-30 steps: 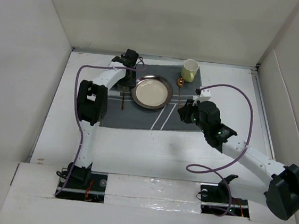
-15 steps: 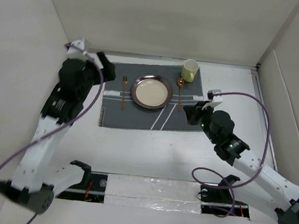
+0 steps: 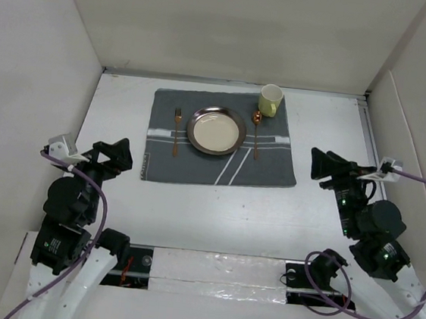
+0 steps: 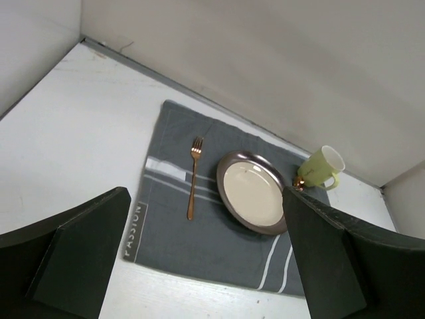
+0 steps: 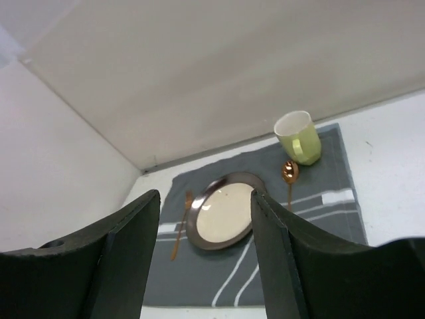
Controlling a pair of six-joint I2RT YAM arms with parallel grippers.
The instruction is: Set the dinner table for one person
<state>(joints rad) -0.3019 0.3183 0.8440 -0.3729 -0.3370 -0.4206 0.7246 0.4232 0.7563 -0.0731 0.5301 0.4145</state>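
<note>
On the white dinner table [image 3: 216, 202] lies a dark grey striped placemat [image 3: 261, 168]. On it sit a round plate [image 3: 216, 130], a copper fork [image 3: 176, 131] to its left, a copper spoon [image 3: 256, 132] to its right and a pale green mug [image 3: 270, 100] at the far right corner. My left gripper [image 3: 114, 154] is open and empty at the near left, off the mat. My right gripper [image 3: 327, 165] is open and empty at the near right. The same setting shows in the left wrist view, with the plate [image 4: 254, 198] between my fingers, and in the right wrist view [image 5: 222, 216].
White panel walls [image 3: 235, 25] enclose the table on the far, left and right sides. Purple cables [image 3: 416, 181] trail from both arms. The arm bases sit at the near edge [image 3: 217, 267].
Both arms have pulled back from the placemat toward the near edge. The left arm swung from the fork's area to the near left; the right arm drew back to the near right.
</note>
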